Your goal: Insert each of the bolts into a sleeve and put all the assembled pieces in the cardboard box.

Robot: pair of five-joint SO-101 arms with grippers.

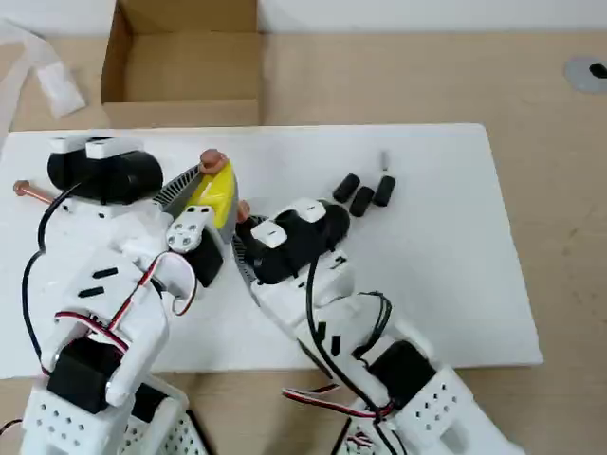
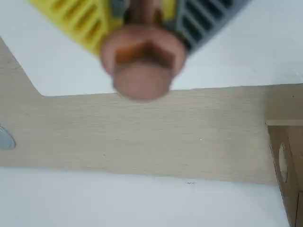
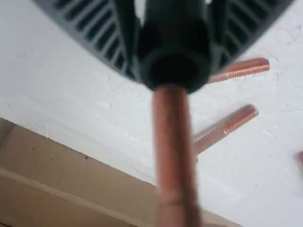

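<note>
Copper bolt shaft [image 3: 174,156] runs thru matte black sleeve [image 3: 175,52] held in right jaws; left jaws clamp round-headed bolt [image 2: 142,61]. Loose sleeves [image 1: 361,200] lie well inside right edge of white board [image 1: 446,284].

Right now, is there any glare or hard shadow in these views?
High view: even light, only soft shadows on the white board. Left wrist view: no glare on the held bolt. Right wrist view: none on the loose bolts.

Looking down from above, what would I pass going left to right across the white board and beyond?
A loose bolt → the left gripper clamping a bolt head → three black sleeves → a grey disc past the board.
</note>
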